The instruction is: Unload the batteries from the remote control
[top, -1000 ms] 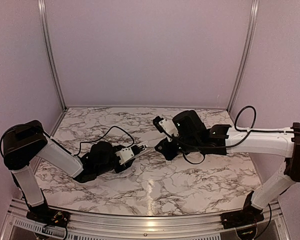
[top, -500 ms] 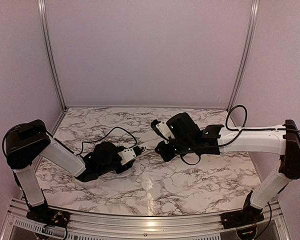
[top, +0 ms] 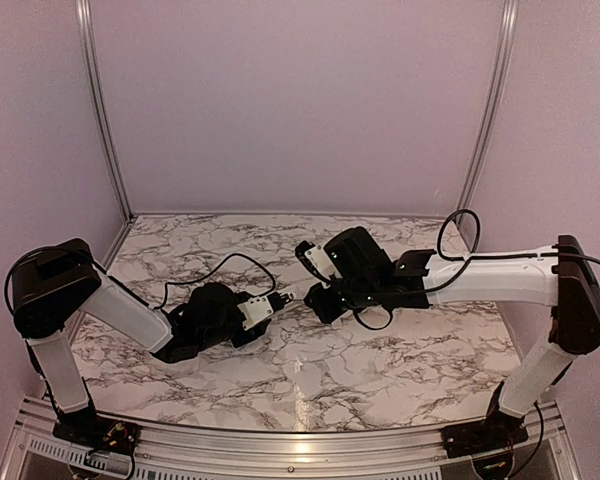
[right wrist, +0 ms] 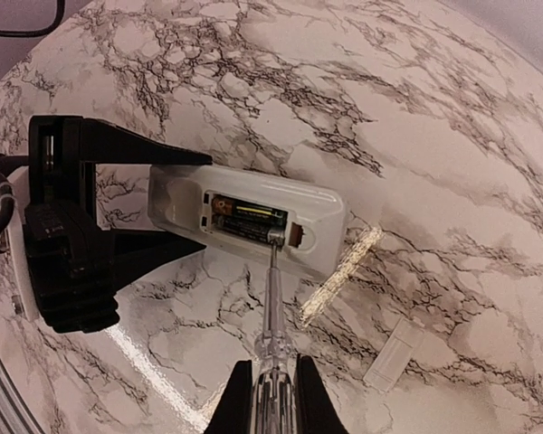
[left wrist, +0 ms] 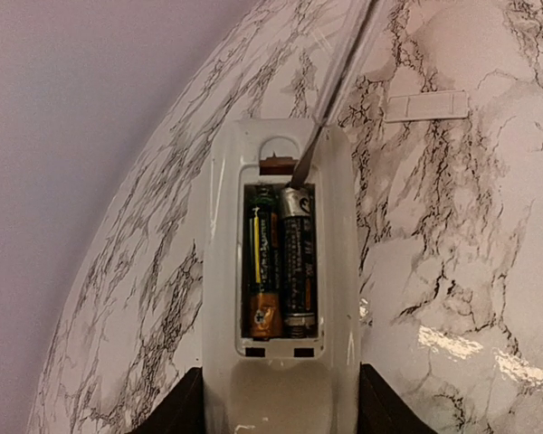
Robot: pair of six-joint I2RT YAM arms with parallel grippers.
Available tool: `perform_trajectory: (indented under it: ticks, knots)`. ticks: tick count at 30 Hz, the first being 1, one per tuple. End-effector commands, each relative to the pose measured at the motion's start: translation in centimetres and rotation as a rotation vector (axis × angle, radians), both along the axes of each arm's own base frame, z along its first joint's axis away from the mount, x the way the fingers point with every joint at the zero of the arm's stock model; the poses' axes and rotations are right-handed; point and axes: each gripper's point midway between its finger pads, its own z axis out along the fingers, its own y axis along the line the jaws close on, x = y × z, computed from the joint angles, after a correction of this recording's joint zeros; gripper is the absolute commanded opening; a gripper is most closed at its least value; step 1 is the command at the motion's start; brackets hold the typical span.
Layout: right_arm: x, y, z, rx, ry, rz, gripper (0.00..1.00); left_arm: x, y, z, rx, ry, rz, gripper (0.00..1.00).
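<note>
left claw (left wrist: 282, 402): remote (left wrist: 222, 271); right claw (right wrist: 273, 398): rod (right wrist: 273, 307)

Two batteries sit in view (side by side in the open recess): one yellow-striped (left wrist: 264, 271), one darker (left wrist: 299, 262). There is one remote control (left wrist: 222, 298), one small white cover piece (left wrist: 425, 106), one thin grey rod (right wrist: 273, 307), and two robot arms, left (top: 130, 315) and right (top: 490, 275).
</note>
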Motion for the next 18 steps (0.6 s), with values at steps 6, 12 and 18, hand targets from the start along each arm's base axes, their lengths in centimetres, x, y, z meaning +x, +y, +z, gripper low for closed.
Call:
perform_trajectory:
  ticks: [6, 12, 18]
  knots:
    - [0.8, 0.9, 1.1, 0.005, -0.041, -0.013, 0.0, 0.2, -0.5, -0.6, 0.01, 0.011, 0.008, 0.0]
    - [0.8, 0.9, 0.8, -0.001, -0.037, -0.014, 0.0, 0.1, -0.5, -0.6, 0.012, 0.012, 0.006, 0.0]
    - [0.7, 1.0, 0.1, -0.009, -0.022, -0.008, 0.0, 0.2, -0.5, -0.7, 0.015, 0.013, 0.01, 0.0]
